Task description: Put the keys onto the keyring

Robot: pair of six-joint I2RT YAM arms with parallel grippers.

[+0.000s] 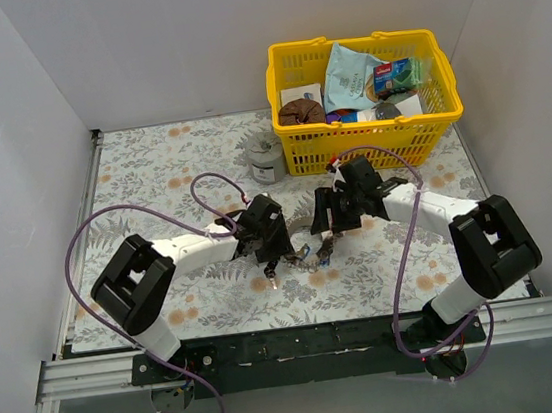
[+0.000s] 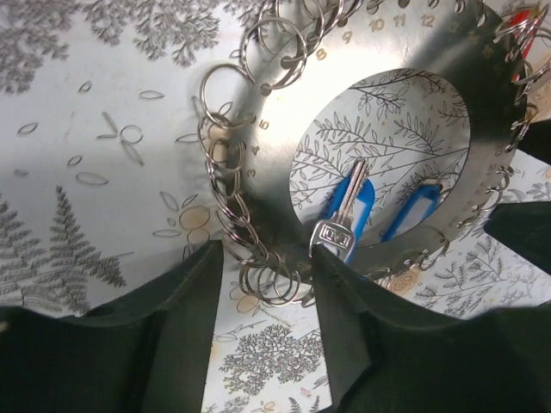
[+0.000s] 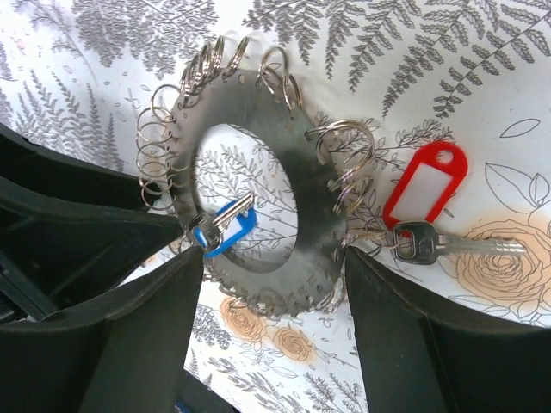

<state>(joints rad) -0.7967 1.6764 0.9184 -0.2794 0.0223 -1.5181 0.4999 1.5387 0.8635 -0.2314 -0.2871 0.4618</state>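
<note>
The keyring (image 3: 323, 206), a flat silvery metal disc with a round hole, stamped numbers and a rim crowded with small wire split rings, sits between the two claws, its near rim reaching into the gap of each. The left claw (image 2: 267, 258) is spread open over a cluster of those rings. A short silver key on a blue plastic tag (image 2: 340, 219) shows through the hole, its head touching the claw's right-hand finger. The right claw (image 3: 274, 258) has its black fingers wide apart either side of the disc's rim; I cannot tell whether they press on it. Just outside that claw's right finger lies a dark-headed key with a red plastic tag (image 3: 426, 185), apparently loose on the fern-and-rose printed surface (image 3: 482, 77).

The step looks to be threading a key onto one split ring. Next, one claw probably has to steady the disc while the other works a key's eye into a ring's coil. The disc is smooth and hard, and the rings are thin, springy and crowded, so picking out one will be fiddly.
</note>
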